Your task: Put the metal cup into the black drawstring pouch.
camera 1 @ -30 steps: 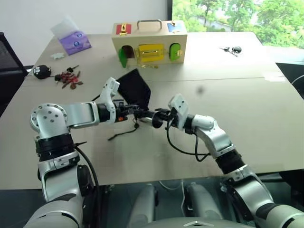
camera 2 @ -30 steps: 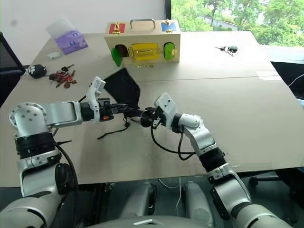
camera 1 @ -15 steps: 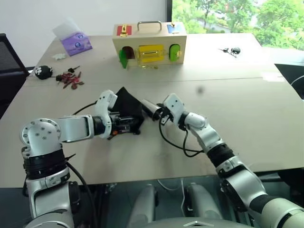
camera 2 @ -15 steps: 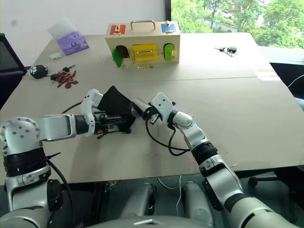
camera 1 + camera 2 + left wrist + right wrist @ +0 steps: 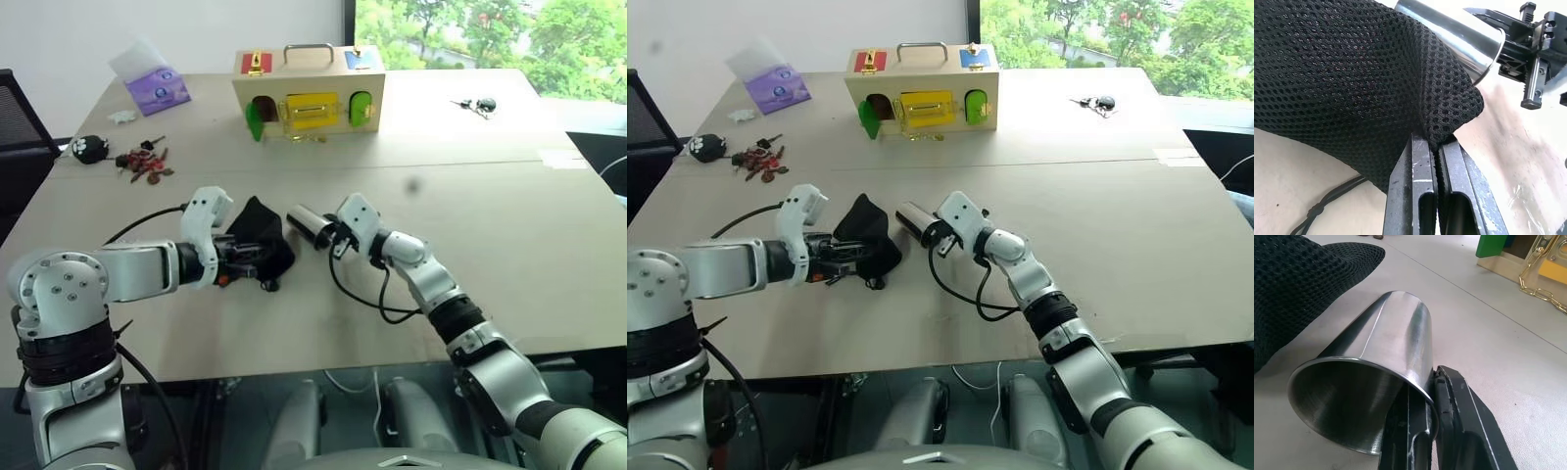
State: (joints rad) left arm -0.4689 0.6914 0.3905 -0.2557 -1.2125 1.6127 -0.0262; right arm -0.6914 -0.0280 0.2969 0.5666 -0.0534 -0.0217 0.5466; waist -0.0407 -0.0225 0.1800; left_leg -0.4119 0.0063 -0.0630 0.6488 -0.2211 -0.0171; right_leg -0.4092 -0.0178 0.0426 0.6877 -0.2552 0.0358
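The left gripper (image 5: 1437, 147) has its two black fingers pressed together on a pinched fold of the black drawstring pouch (image 5: 257, 235), whose mesh fabric bunches just past the fingertips and slumps onto the table (image 5: 509, 225). A thin black cord (image 5: 1327, 205) from the pouch trails on the tabletop beside the lower finger.

The right gripper (image 5: 1432, 387) is clamped on the rim of the metal cup (image 5: 310, 224), one finger inside the cup's mouth and the other against its outer wall. The cup lies roughly level, its closed base pointing away from the jaws toward the pouch and its open mouth facing back along the fingers. Base and pouch are just beside each other; whether they touch cannot be told. The cup is outside the pouch.

Beyond both grippers, on the far side of the table, stands a wooden latch box (image 5: 308, 90) with a metal handle, coloured doors and a brass chain. Well off to the left gripper's side lie a bunch of keys (image 5: 143, 163), a small black round thing with white paw marks (image 5: 88, 148) and a purple tissue pack (image 5: 154, 86). Another set of keys (image 5: 476, 103) lies far beyond the right gripper.
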